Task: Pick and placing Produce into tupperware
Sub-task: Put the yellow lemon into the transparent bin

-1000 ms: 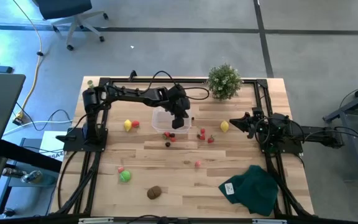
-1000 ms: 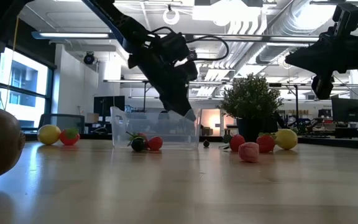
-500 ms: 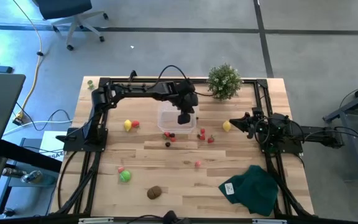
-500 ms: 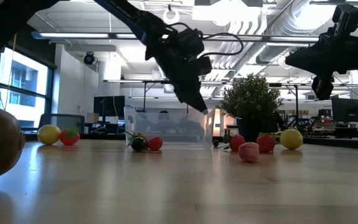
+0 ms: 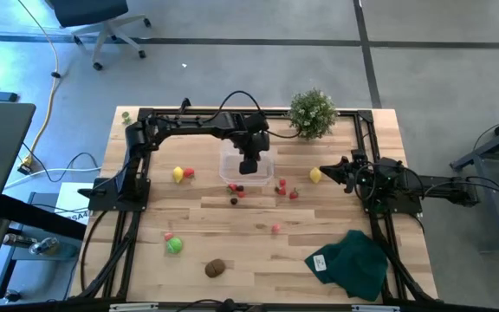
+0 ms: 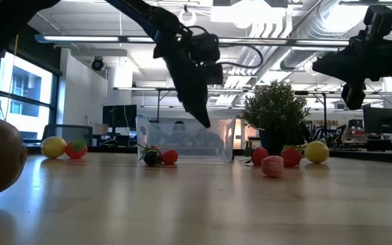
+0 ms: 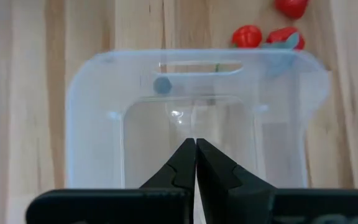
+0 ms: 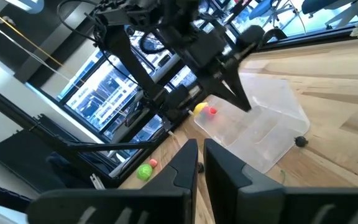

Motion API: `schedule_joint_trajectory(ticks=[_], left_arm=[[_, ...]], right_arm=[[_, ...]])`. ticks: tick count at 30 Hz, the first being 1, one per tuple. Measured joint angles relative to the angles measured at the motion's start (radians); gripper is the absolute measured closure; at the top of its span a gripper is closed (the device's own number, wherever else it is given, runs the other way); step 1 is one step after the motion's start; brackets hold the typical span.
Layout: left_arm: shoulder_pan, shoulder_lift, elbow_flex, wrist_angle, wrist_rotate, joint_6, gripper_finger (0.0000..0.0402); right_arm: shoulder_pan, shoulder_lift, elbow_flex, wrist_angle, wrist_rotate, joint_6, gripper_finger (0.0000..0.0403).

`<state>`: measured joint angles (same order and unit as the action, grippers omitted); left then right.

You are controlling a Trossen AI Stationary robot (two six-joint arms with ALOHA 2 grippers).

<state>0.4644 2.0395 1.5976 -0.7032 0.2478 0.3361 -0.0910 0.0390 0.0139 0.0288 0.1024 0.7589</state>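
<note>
Tupperware (image 5: 248, 167), clear and apparently empty, sits on the wooden table (image 5: 258, 251) near the potted plant (image 5: 311, 113). Your left gripper (image 7: 195, 149) hovers directly above its middle, fingers clenched together, holding nothing. To do this step well, open the fingers before reaching for fruit; the red berries (image 5: 237, 189) just beside the container's rim, on the side away from the plant, look like the nearest pick. Your right gripper (image 5: 326, 172) waits high above the table, fingers nearly closed and grasping nothing.
</note>
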Motion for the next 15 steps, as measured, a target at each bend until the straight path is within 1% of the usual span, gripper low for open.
schedule_joint_trajectory(ticks=[3, 6, 15], left_arm=[[0.000, -0.036, 0.000, -0.016, -0.004, 0.000, 0.0399], [0.000, -0.086, 0.000, -0.041, -0.035, 0.000, 0.0399], [-0.013, -0.304, 0.000, -0.165, -0.101, -0.003, 0.0399]], right_arm=[[0.000, 0.000, 0.000, 0.000, -0.004, 0.000, 0.0384], [0.000, 0.000, 0.000, 0.000, -0.005, 0.000, 0.0384], [0.000, 0.000, 0.000, 0.000, -0.005, 0.000, 0.0384]])
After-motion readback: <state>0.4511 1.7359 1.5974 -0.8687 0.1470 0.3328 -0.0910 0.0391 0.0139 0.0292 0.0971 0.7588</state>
